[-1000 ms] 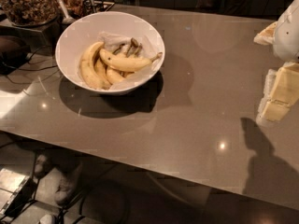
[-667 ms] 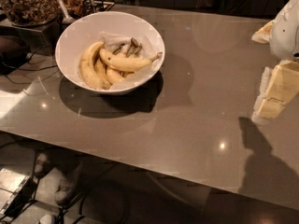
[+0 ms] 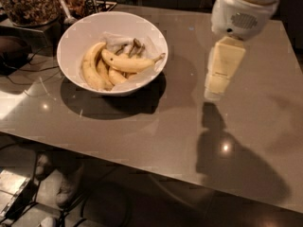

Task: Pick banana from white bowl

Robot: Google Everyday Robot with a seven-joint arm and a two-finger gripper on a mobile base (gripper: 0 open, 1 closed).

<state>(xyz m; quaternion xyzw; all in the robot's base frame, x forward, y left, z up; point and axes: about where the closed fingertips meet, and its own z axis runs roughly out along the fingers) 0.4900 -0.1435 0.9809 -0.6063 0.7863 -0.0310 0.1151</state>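
Note:
The white bowl (image 3: 75, 41) stands on the grey table at the upper left. In it lie several yellow bananas. The banana (image 3: 128, 63), long and gently curved with small dark spots and a brownish stem tip, lies across the top of the others, its tip pointing right. Two more strongly curved bananas (image 3: 92, 70) lie to its left. My gripper (image 3: 214, 94) hangs above the table to the right of the bowl, clear of it and holding nothing.
A dark glass jar of nuts (image 3: 28, 4) stands behind the bowl at the far left, with utensils and cables beside it. The grey table (image 3: 142, 136) ends at a front edge low in the view. The floor shows below.
My arm has moved left, from the right edge of the view toward the middle of the table. The bowl and bananas have not moved on the table.

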